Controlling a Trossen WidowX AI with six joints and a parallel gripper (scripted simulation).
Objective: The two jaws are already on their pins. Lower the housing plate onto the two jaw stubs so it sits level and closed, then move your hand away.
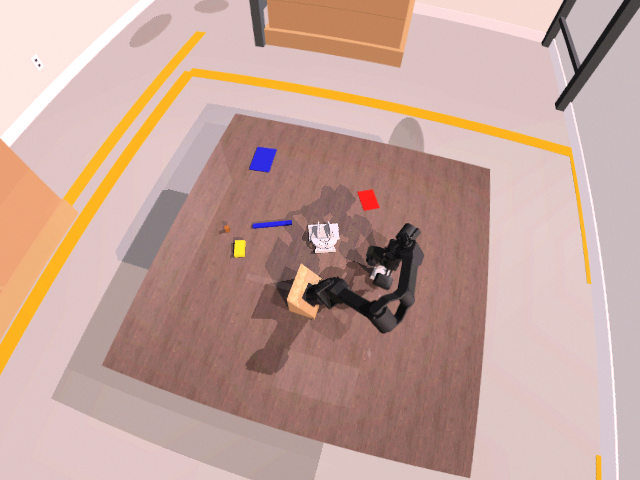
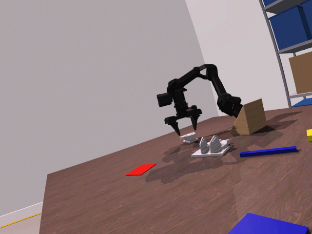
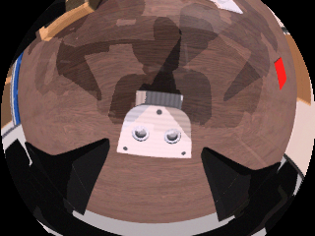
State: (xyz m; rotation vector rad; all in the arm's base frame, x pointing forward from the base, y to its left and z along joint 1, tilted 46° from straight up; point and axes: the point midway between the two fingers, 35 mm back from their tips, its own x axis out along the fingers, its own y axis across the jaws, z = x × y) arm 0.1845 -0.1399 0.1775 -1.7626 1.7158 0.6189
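The white housing plate (image 1: 379, 272) (image 2: 189, 137) (image 3: 157, 121) lies on the table, apart from the jaw assembly. Its broad face, with two round sockets and small holes, shows in the wrist view, with a ribbed grey block at its far edge. My gripper (image 2: 187, 132) (image 3: 157, 148) is open and empty, fingers pointing down above the plate, one on either side of it in the wrist view. The white base (image 1: 325, 249) (image 2: 197, 155) stands nearby with two upright jaws (image 2: 209, 145) on it. Only a corner of it shows at the top of the wrist view. Pin details are too small to tell.
A wooden wedge (image 1: 303, 291) (image 2: 255, 118) stands by the arm's mount. A blue bar (image 1: 271, 224) (image 2: 268, 151) and a yellow block (image 1: 239, 248) (image 2: 309, 135) lie beyond the base. A red square (image 1: 368, 199) (image 2: 141, 169) (image 3: 281, 74) and a blue square (image 1: 263, 159) (image 2: 268, 225) lie flat.
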